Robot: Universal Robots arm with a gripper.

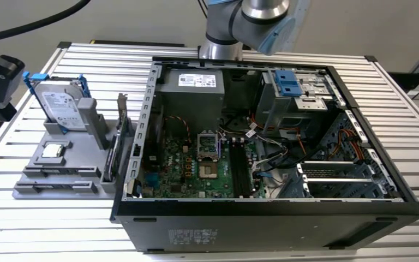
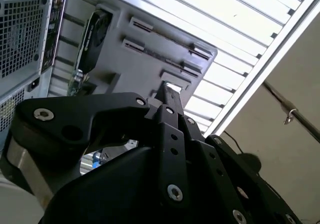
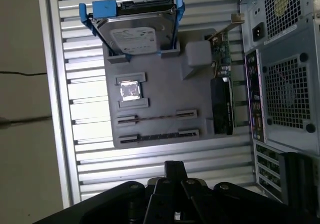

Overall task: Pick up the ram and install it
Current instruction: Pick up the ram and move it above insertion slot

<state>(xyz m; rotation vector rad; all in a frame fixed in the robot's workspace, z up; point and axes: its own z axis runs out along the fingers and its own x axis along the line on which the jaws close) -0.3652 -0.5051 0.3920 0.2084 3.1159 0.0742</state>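
Ram (image 3: 156,117) sits slotted in the grey tray (image 3: 165,94); tool (image 3: 175,167) clenched on nothing

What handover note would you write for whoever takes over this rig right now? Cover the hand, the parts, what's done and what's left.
Hand: shut, holding nothing, hovering near the gray fixture.
Ram: appears to sit on edge in the fixture's holders, beside the open computer case.
Done: nothing that shows; the ram is not picked up.
Left: both the pickup and the install.
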